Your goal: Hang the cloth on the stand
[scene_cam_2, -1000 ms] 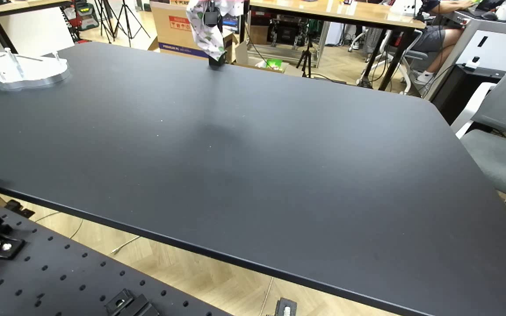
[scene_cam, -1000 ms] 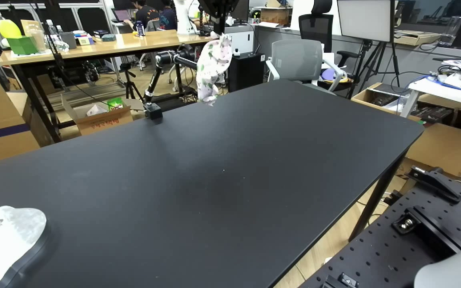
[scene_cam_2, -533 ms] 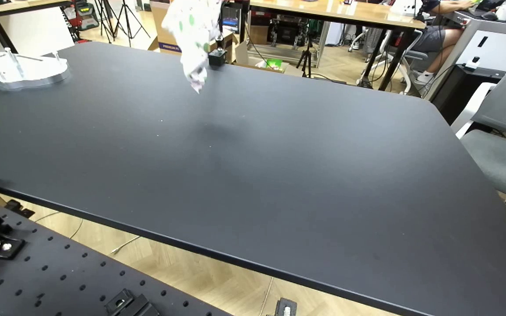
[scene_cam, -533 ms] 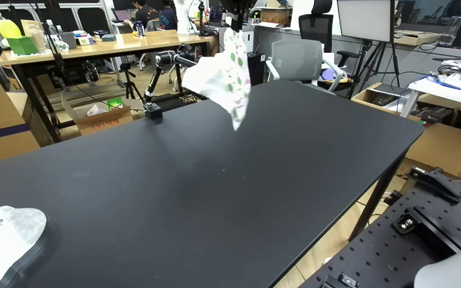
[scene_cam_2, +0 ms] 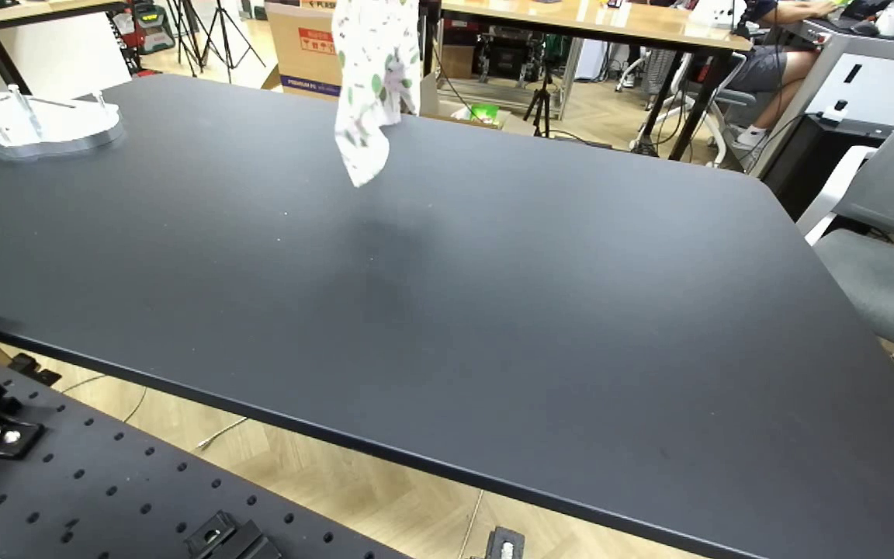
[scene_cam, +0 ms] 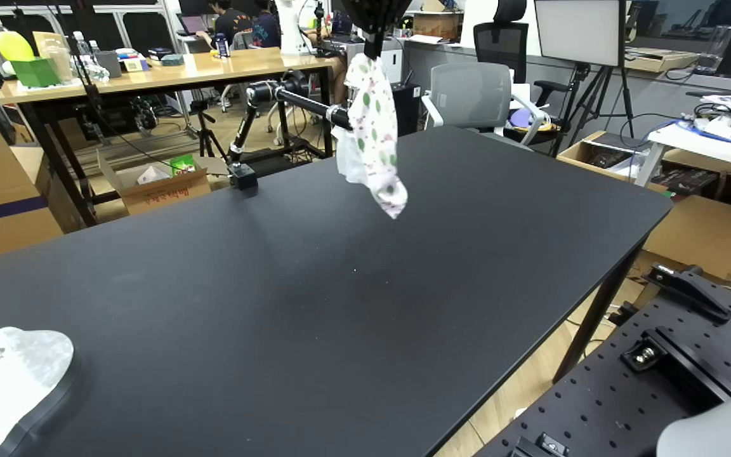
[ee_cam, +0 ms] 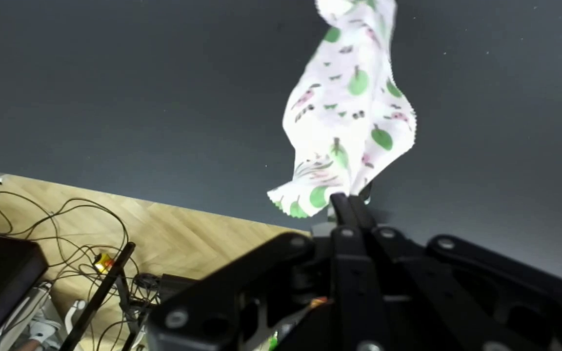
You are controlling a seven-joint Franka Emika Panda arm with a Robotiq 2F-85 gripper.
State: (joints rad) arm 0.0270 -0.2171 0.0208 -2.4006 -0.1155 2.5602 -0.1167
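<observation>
The cloth (scene_cam: pixel 378 130) is white with green and pink prints. My gripper (scene_cam: pixel 373 52) is shut on its upper end above the far part of the black table, and the cloth hangs down in loose folds. It also shows in an exterior view (scene_cam_2: pixel 365 85) and in the wrist view (ee_cam: pixel 344 107), where the closed fingertips (ee_cam: pixel 348 197) pinch it. A black jointed stand (scene_cam: pixel 302 101) is fixed at the table's far edge. Its bar reaches to the cloth's left side, and the cloth covers the bar's end. I cannot tell whether they touch. My gripper is out of frame in an exterior view, where the cloth hides the stand.
The black table (scene_cam: pixel 372 330) spreads below the cloth. A clear plate with pegs (scene_cam: pixel 35 355) lies on it, also visible in an exterior view (scene_cam_2: pixel 67 132). A perforated black board (scene_cam: pixel 568 406) borders the near side. A grey chair (scene_cam: pixel 470 95) stands behind.
My gripper has carried the cloth to the right and nearer the camera in an exterior view. The cloth flared sideways, then swung back to hang narrower. The stand has not moved.
</observation>
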